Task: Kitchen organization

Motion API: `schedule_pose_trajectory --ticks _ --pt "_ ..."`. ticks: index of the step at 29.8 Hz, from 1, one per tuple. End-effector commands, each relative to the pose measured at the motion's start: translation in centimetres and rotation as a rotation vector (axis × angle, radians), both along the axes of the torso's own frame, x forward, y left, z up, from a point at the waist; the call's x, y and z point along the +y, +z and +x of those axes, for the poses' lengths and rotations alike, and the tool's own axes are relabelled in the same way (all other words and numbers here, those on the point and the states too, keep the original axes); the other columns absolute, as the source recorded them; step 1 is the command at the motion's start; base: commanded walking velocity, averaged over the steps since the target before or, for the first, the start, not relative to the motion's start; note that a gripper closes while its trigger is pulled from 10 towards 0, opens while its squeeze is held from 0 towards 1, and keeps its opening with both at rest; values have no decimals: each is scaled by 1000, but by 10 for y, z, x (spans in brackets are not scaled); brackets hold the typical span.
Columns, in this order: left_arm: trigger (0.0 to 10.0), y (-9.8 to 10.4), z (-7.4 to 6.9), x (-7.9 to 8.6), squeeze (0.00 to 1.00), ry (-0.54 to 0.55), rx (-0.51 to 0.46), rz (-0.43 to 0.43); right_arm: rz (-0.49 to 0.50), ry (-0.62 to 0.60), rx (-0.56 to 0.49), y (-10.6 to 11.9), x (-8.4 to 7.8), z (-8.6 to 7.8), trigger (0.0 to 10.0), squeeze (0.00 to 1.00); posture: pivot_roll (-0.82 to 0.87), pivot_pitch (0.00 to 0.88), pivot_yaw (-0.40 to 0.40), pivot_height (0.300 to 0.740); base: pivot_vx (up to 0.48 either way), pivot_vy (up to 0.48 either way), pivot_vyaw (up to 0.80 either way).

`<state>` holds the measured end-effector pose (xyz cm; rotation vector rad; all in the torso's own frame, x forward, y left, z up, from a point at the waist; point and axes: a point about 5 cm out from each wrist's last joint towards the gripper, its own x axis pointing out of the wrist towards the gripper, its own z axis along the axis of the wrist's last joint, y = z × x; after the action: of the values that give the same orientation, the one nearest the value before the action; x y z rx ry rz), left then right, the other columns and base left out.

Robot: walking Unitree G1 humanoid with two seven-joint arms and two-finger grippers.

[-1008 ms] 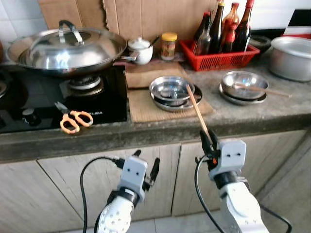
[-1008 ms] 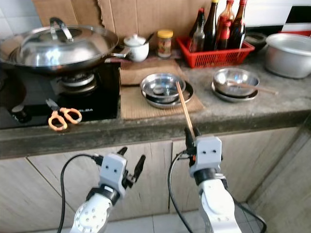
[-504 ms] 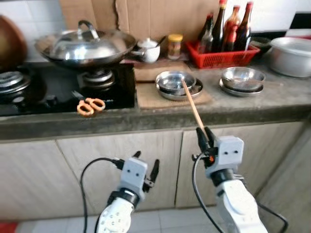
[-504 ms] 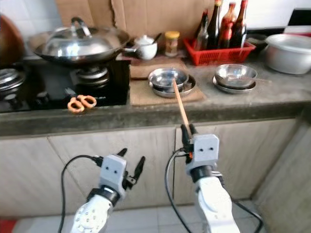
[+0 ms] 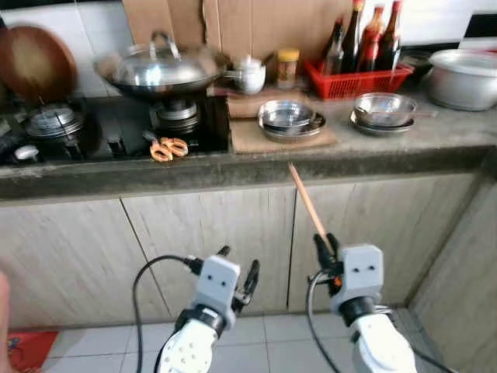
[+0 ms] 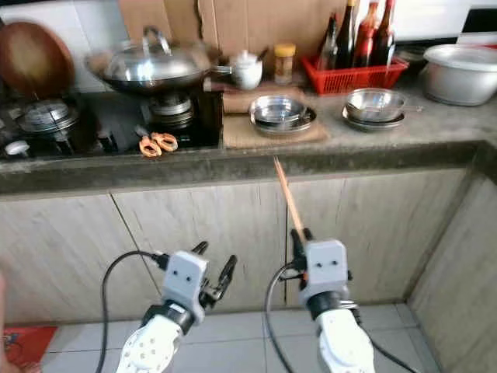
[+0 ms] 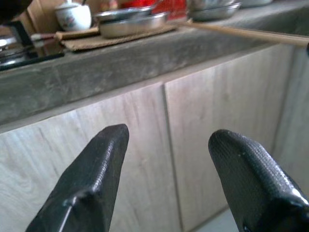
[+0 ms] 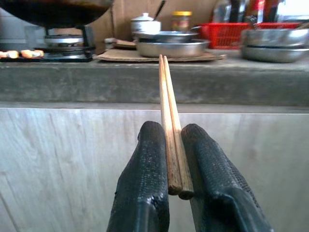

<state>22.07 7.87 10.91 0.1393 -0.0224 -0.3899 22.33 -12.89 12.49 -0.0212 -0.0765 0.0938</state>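
Note:
My right gripper (image 5: 324, 245) is shut on a pair of wooden chopsticks (image 5: 307, 201), which stick up and forward from its fingers (image 8: 145, 193); the chopsticks (image 8: 169, 130) point toward the counter edge. It hangs in front of the wooden cabinet doors, below the counter. My left gripper (image 5: 238, 266) is open and holds nothing, its fingers (image 7: 91, 179) spread in front of the cabinet. On the stone counter (image 5: 233, 167) lie stacked steel bowls (image 5: 287, 118) on a brown mat, and a second steel bowl stack (image 5: 382, 110) with one chopstick across it.
A lidded wok (image 5: 159, 68) sits on the black stove (image 5: 116, 132). Orange scissors (image 5: 167, 147) lie at the stove's front. A red basket of bottles (image 5: 359, 74), a white pot (image 5: 248, 74), a jar (image 5: 288, 66) and a large steel pot (image 5: 464, 76) stand at the back. Tiled floor lies below.
The camera has drawn back from the counter and shifted, so more stove and floor show. Both grippers now sit farther back from the cabinet doors; the right one still holds the chopsticks.

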Motion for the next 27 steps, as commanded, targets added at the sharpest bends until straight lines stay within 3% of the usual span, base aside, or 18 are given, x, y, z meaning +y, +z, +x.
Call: schedule_pose_trajectory --ticks 1,7,21,27 --pt "10000 0 0 5 0 9 -4 12 6 8 -13 4 5 1 10000 0 109 0 -12 740 -311 0 0" --pt "10000 0 0 4 0 9 -2 11 16 2 -2 2 4 0 10000 0 109 0 -14 740 -312 0 0" --pt "10000 -2 -1 3 0 -6 3 11 -2 -19 21 -1 0 0 10000 0 103 0 -13 740 -308 0 -781" --pt "10000 -2 -1 2 0 -11 8 9 -9 -31 20 0 -1 0 10000 0 101 0 -12 740 -189 0 0"
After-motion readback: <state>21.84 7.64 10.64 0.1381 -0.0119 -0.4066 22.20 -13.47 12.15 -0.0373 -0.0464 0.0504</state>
